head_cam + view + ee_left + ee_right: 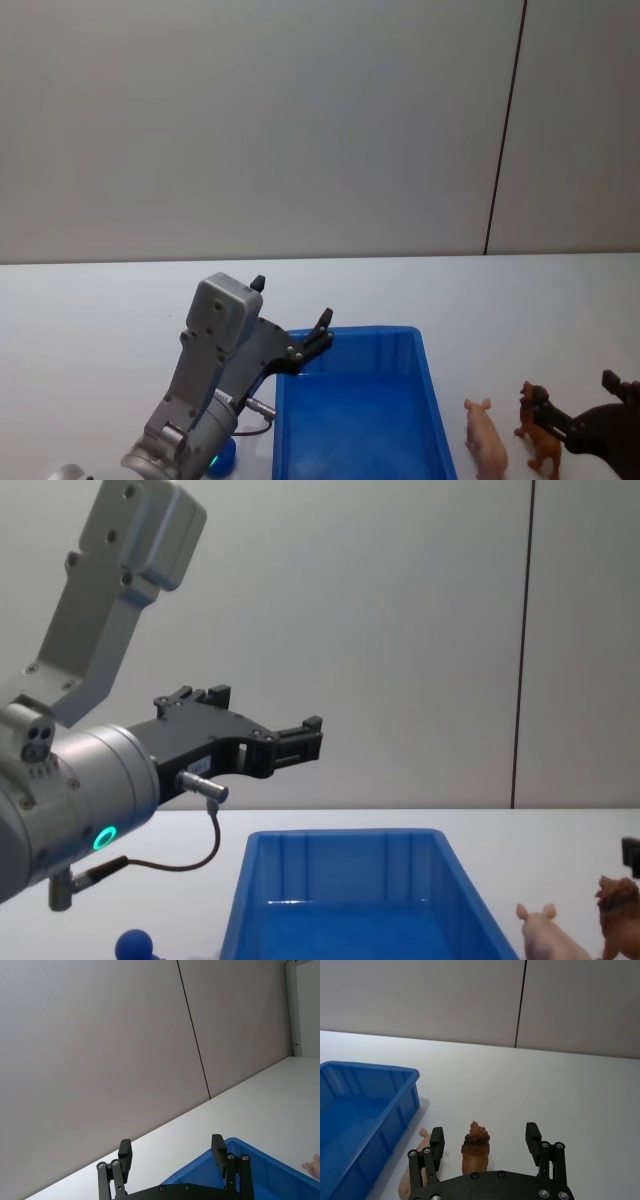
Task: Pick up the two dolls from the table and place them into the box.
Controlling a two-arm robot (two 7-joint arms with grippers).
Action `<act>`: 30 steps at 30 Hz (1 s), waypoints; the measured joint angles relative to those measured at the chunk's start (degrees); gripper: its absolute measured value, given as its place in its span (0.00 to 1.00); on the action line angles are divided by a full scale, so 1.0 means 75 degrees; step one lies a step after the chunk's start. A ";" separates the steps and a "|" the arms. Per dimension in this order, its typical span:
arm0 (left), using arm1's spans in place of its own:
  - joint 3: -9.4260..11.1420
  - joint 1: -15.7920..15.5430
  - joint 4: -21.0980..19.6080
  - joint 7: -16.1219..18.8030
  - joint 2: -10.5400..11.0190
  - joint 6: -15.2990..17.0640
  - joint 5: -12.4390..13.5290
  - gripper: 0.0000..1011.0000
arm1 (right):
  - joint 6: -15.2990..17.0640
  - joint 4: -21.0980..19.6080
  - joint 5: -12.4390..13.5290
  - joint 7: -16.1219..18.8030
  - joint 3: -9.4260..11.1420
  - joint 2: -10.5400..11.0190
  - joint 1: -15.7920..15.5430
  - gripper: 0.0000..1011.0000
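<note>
1. Right wrist view: the right gripper (485, 1139), at the near right, has its fingers apart on either side of the shaggy reddish-brown toy lion (475, 1152); contact looks unlikely but is hard to judge.
2. The pale pink toy pig (486, 438) stands on the plain white tabletop (100, 300), between the lion and the bright blue plastic bin (370, 330).
3. The left gripper (292, 302) hovers over the bin's far left corner, fingers spread and empty.
</note>
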 joint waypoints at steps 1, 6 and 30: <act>0.0000 0.0000 0.0000 0.0000 0.0000 0.0000 0.0000 0.99 | 0.0017 0.0015 0.0006 0.0007 0.0002 -0.0001 0.0000 0.99; 0.0000 0.0000 0.0000 0.0000 0.0000 0.0000 0.0000 0.99 | 0.0130 0.0147 0.0034 0.0066 0.0009 -0.0024 0.0003 0.99; 0.0000 0.0000 0.0000 0.0000 0.0000 0.0000 0.0000 0.99 | 0.0436 0.0931 -0.0034 0.0461 -0.0066 -0.0278 0.0320 0.99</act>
